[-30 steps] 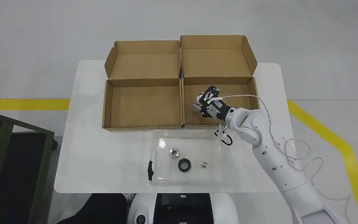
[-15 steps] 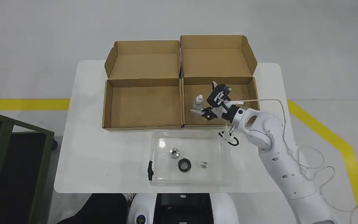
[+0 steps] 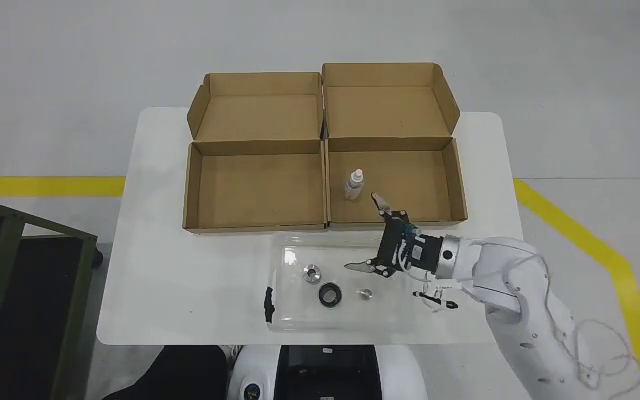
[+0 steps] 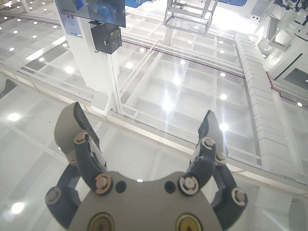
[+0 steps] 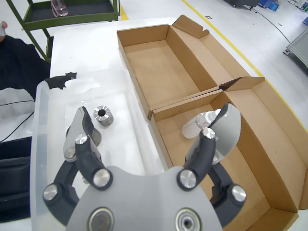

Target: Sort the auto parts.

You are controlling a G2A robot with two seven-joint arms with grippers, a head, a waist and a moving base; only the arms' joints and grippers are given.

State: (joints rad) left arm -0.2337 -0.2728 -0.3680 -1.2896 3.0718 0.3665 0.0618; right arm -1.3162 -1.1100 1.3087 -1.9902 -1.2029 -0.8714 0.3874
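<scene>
A small white bottle (image 3: 353, 182) lies in the right cardboard box (image 3: 425, 190), near its left wall; the right wrist view has it (image 5: 193, 126) just beyond one fingertip. My right gripper (image 3: 367, 234) hangs open and holds nothing, above the clear tray's (image 3: 300, 312) far right edge where it meets the box's front wall. In the tray lie a metal cylinder (image 3: 312, 271), a black ring (image 3: 330, 295) and a small metal part (image 3: 365, 294). The cylinder (image 5: 103, 116) sits close to one finger of that gripper (image 5: 156, 112). My left gripper (image 4: 143, 114) is open, pointing at the ceiling.
The left cardboard box (image 3: 255, 190) has nothing in it; both boxes' lids stand open at the back. A black scrap (image 3: 268, 303) clings to the tray's left rim. The white table (image 3: 160, 260) has bare room on the left. A green shelf (image 5: 72, 8) stands off the table.
My right gripper let go of the white bottle in the right box, then drew back toward the tray, open. The bottle stayed in the box.
</scene>
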